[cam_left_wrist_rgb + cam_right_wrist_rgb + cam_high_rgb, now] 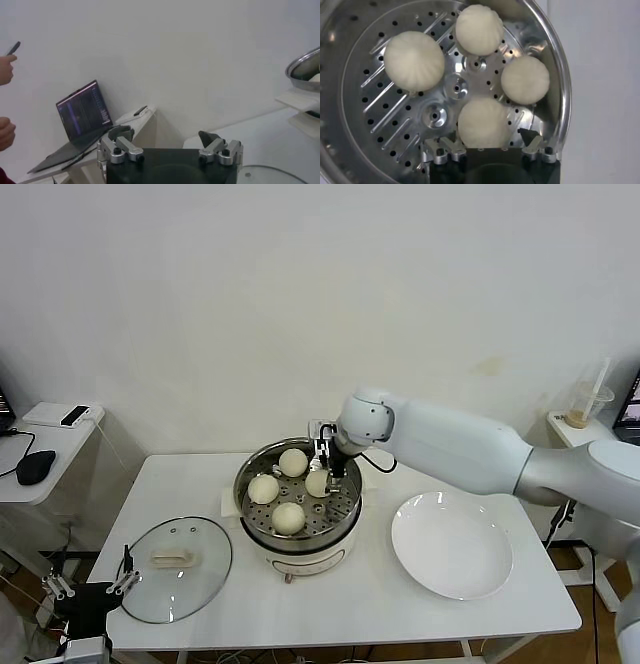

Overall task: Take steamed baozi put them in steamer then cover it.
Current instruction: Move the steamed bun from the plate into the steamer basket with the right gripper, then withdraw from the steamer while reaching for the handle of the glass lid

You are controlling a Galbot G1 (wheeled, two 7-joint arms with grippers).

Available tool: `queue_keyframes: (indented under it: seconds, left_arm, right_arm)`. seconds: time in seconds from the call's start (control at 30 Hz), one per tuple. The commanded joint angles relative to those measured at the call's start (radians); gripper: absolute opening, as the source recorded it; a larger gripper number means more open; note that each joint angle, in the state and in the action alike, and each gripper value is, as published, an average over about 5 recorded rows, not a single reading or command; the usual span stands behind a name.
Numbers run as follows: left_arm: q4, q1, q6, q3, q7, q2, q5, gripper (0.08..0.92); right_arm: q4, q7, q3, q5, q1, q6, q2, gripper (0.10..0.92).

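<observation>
Reaching in from the right side of the head view, the robot's white right arm holds its right gripper (325, 467) low over the round shiny steel steamer (250, 467), which stands on a white electric base in the middle of the white table (380, 609). In the right wrist view the two fingers (437, 152) stand wide apart on either side of one bun and do not press it, so the gripper is open and holds nothing. All four steamed baozi (289, 516), small smooth cream-white domes, lie on the perforated tray inside the steamer: one (483, 123) just between the open fingers, and the other three (414, 61) spread around the centre of the tray, near each other but apart. The cover (178, 569), a round clear glass lid with a metal rim and a cream rectangular handle, lies flat on the table to the robot's left of the steamer, not on it. A flat round white plate (452, 545) lies on the table to the right of the steamer. The left gripper (90, 586) waits raised above the near left corner of the table, just beside the lid's edge; its fingers (121, 148) are spread wide and hold nothing.
</observation>
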Motion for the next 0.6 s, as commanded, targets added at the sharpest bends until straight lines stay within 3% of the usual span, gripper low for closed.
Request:
queue_keyframes:
  seconds: [0.03, 0.3, 0.47, 0.6]
  left_arm:
    - [-0.001, -0.004, 0.000, 0.007, -0.001, -0.002, -0.001, 0.823]
    - [0.011, -0.017, -0.019, 0.022, -0.003, -0.001, -0.020, 0.823]
    - [0.029, -0.034, -0.050, 0.040, -0.001, 0.000, -0.063, 0.823]
    - [0.041, -0.047, -0.063, 0.053, 0.003, -0.003, -0.086, 0.823]
  right_arm:
    - [0.126, 0.019, 0.060, 0.044, 0.040, -0.009, -0.107, 0.822]
    - [0.360, 0.419, 0.217, 0.161, -0.131, 0.032, -0.320, 0.823]
    - [0.463, 0.685, 0.499, 0.164, -0.445, 0.177, -0.398, 0.823]
    - [0.519, 0.798, 0.767, 0.087, -0.756, 0.326, -0.408, 0.823]
